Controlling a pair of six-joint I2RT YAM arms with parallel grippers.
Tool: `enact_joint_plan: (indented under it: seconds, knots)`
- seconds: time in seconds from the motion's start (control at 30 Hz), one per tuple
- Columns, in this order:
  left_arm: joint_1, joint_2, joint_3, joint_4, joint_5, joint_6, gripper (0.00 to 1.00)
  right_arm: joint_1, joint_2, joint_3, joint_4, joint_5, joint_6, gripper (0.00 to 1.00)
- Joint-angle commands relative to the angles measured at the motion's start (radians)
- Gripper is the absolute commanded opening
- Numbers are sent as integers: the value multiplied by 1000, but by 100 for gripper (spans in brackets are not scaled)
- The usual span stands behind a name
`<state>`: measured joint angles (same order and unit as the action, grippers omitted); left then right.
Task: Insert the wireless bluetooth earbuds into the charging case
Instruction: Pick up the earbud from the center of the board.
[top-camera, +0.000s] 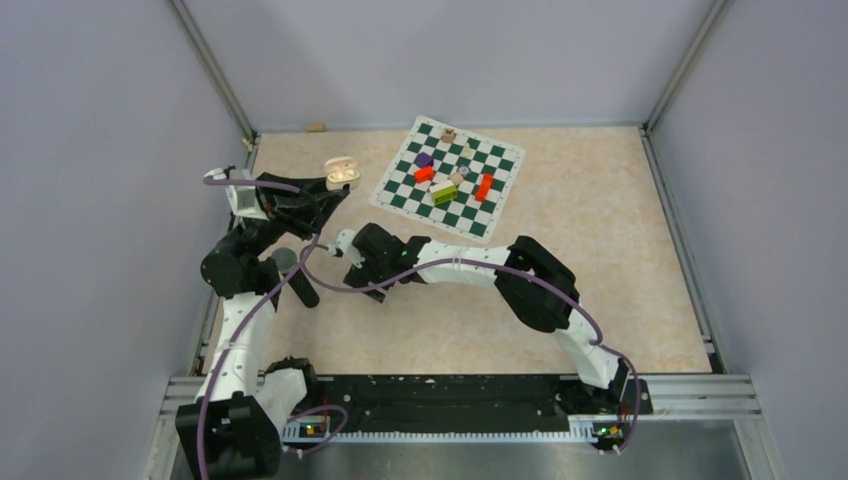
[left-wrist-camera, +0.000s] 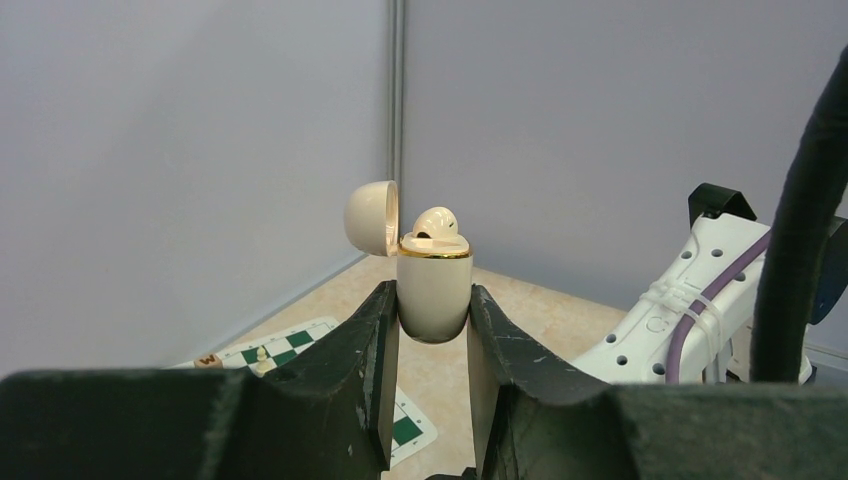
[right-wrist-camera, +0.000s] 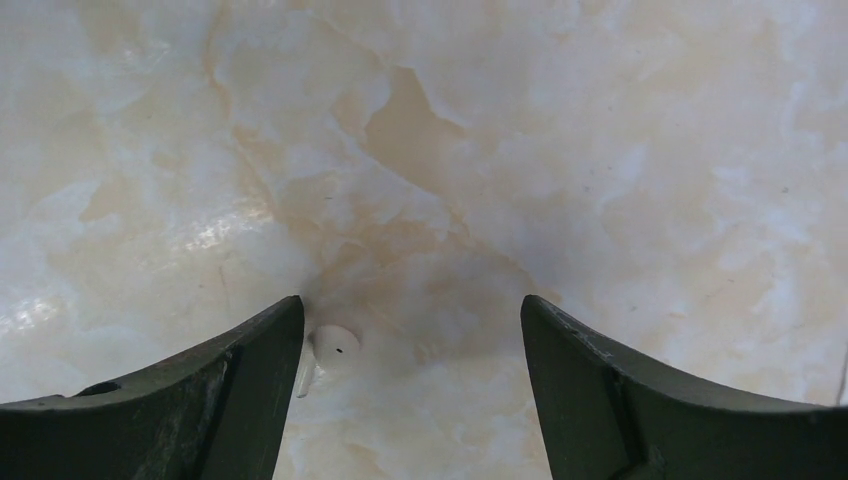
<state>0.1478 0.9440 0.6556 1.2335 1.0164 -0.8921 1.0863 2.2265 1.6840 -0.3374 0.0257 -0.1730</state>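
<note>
My left gripper (left-wrist-camera: 433, 302) is shut on the charging case (left-wrist-camera: 434, 290), a cream pod with a gold rim, and holds it upright above the table. Its lid (left-wrist-camera: 372, 215) is hinged open to the left, and one cream earbud (left-wrist-camera: 438, 222) sits in the top. From above, the charging case (top-camera: 342, 171) shows at the left gripper (top-camera: 325, 188), beside the board's left edge. My right gripper (right-wrist-camera: 412, 312) is open, low over the marbled table. A second white earbud (right-wrist-camera: 333, 346) lies on the table against the inside of the left fingertip (right-wrist-camera: 270, 335), not gripped.
A green and white chessboard mat (top-camera: 447, 175) lies at the back middle with several coloured blocks and small pieces on it. The right arm (top-camera: 470, 265) reaches left across the table, close under the left arm. Grey walls enclose the back and both sides.
</note>
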Motion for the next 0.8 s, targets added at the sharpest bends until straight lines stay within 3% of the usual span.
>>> enact_joint_plan:
  seconds: [0.0, 0.2, 0.47, 0.77]
  knots:
    - [6, -16, -1, 48, -10, -16, 0, 6, 27, 13, -28, 141, -47, 77]
    - [7, -12, -1, 49, -8, -13, 0, -11, -23, -12, -42, 107, -71, 75]
    - [8, -11, -2, 39, -8, -5, 0, -41, -59, -31, -93, -53, -101, 73]
    - [9, -14, -5, 41, -11, -4, 0, -90, -121, -27, -108, -78, -114, 73]
